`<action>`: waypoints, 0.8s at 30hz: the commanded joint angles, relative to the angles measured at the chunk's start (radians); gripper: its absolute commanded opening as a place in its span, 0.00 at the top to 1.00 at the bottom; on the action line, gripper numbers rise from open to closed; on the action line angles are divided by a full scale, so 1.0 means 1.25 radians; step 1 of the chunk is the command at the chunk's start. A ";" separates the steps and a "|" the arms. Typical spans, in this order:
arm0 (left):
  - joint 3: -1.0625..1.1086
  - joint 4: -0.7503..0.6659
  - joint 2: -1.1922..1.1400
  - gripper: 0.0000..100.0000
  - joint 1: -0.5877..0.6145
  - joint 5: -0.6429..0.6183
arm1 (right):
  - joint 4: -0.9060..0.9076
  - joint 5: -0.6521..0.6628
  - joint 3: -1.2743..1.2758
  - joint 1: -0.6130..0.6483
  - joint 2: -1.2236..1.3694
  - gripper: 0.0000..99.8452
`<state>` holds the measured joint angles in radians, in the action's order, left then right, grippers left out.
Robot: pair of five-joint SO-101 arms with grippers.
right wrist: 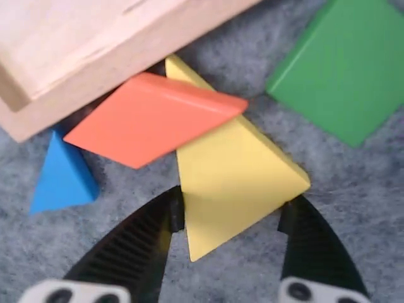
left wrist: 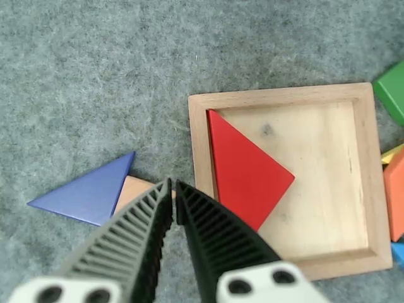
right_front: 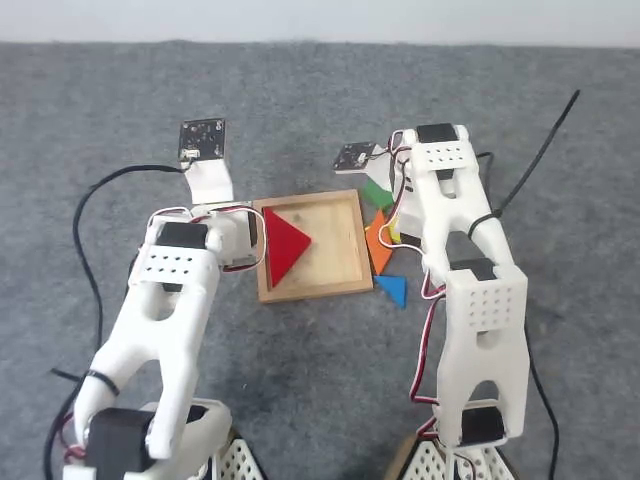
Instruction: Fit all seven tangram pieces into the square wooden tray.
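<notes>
Right gripper (right wrist: 231,206): part shut, jaws closed on yellow wooden triangle (right wrist: 233,170) lying on table (right wrist: 360,208); orange wooden parallelogram (right wrist: 151,117) overlapping its corner. Left gripper (left wrist: 173,189): closed, empty, just beside square wooden tray (left wrist: 278,96). Tray content: red wooden triangle (left wrist: 243,170) only. Step judged: pickup of yellow piece. Next: open, let go of yellow on table.
</notes>
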<state>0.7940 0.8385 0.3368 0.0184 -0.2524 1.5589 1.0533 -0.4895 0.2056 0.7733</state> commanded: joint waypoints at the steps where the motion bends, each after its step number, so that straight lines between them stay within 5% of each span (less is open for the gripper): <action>1: -0.041 -0.012 0.012 0.98 0.005 0.007 | 0.025 0.014 0.001 0.002 -0.003 0.79; 5: -0.041 -0.012 0.012 0.98 0.005 0.007 | 0.019 0.015 -0.004 0.006 -0.009 0.76; 12: -0.041 -0.012 0.012 0.98 0.005 0.007 | 0.057 0.074 -0.072 0.063 0.001 0.54; 24: -0.041 -0.012 0.011 0.98 0.005 0.007 | 0.053 0.070 -0.082 0.047 0.048 0.67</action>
<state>0.7940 0.8385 0.3368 0.0184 -0.2524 1.6126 1.1347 -0.5662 0.2900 0.8301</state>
